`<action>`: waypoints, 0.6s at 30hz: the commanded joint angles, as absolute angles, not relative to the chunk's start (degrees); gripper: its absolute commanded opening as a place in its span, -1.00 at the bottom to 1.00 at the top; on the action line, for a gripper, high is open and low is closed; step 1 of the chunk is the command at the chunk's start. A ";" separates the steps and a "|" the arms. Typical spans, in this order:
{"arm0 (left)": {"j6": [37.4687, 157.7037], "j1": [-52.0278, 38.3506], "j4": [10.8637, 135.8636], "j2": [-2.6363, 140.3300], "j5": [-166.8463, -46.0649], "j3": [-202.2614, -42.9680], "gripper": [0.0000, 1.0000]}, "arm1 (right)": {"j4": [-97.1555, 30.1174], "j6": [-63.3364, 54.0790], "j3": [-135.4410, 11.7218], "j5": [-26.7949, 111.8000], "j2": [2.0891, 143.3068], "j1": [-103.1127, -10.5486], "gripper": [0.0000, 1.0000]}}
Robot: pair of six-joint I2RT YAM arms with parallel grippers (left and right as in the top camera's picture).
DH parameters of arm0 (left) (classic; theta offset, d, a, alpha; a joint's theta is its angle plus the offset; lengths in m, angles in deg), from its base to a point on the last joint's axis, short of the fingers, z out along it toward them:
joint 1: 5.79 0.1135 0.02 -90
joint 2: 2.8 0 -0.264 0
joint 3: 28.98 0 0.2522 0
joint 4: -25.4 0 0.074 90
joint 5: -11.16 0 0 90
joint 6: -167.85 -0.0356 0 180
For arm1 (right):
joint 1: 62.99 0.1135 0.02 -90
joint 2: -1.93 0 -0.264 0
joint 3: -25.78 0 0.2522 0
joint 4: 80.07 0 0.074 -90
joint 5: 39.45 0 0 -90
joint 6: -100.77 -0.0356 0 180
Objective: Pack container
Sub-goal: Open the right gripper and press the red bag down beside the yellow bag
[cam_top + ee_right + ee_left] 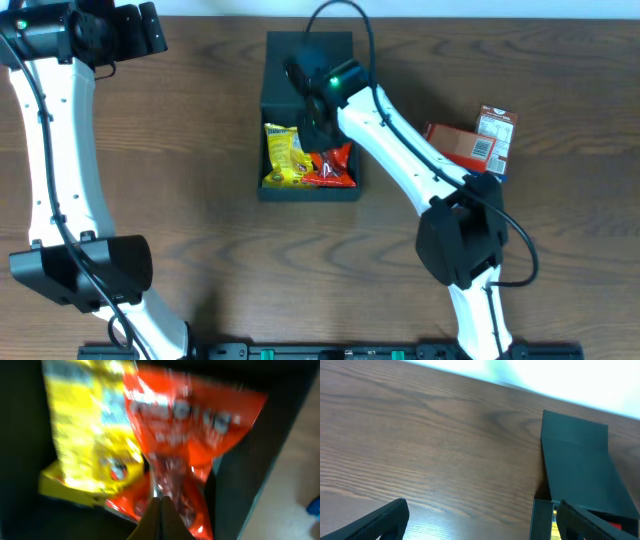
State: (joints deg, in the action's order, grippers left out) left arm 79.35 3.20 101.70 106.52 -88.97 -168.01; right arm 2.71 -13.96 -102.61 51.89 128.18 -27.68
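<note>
The right pincer (160, 514) is shut on nothing above a blurred red packet (192, 425). Beside it is a yellow packet (82, 435). Both lie inside the container (268, 120), which sits mid-tabletop (180, 160) with its flap lid (310, 50) folded back. Farther off, the left pincer (482, 507) stands wide, holding nothing, left of the container.

A dark brown wood-grain table (200, 150) fills the overhead view. On its right half, tilted, lies a small orange-red cardboard snack carton (455, 145) whose end bears a white barcode label (487, 150). A small blue patch (497, 178) at its near corner may be print. A pale whitish strip (530, 375) runs beyond the table's far edge.
</note>
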 commanded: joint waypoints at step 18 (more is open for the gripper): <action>79.52 3.58 101.68 107.41 -88.95 -168.03 0.90 | -8.98 -12.91 -85.17 51.06 128.07 -27.77 -0.97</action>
State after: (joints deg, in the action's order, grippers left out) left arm 79.35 3.23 101.70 106.63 -88.99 -168.01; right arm -8.77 -12.85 -87.38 48.85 127.50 -27.68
